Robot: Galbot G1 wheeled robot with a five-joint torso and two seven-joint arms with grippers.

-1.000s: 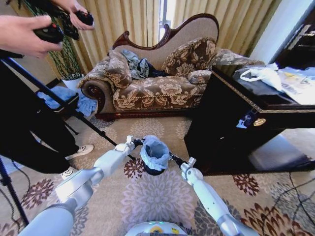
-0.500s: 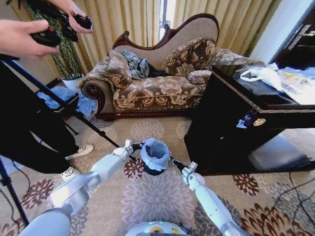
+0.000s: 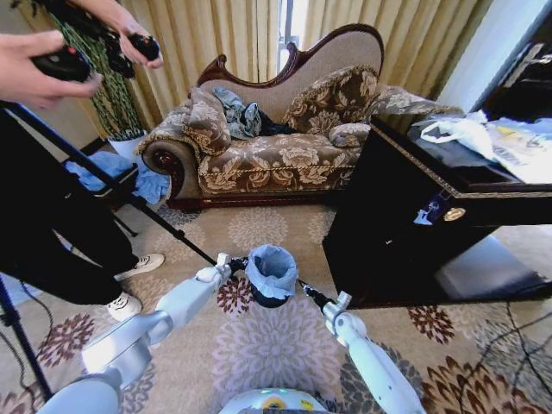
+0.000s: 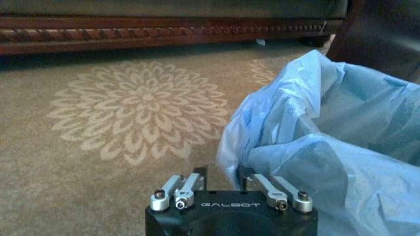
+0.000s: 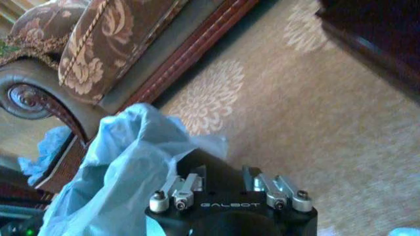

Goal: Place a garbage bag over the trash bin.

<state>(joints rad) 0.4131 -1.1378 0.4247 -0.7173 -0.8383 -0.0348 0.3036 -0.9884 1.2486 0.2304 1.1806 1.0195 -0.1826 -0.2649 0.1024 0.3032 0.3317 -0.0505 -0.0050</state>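
The small black trash bin stands on the patterned carpet with the pale blue garbage bag draped over its rim and hanging into it. My left gripper sits just left of the bin. In the left wrist view its fingers are open, with the bag's crinkled fold close beside one of them. My right gripper is just right of the bin and a little apart from it. It is open, with the bag to one side and the bin's black wall beyond it.
A floral sofa stands behind the bin. A dark wooden cabinet with white bags on top is close on the right. A person with controllers and a tripod leg occupy the left. Open carpet lies in front.
Both arms have drawn back from the bin toward me. The bag stays draped over the bin's rim.
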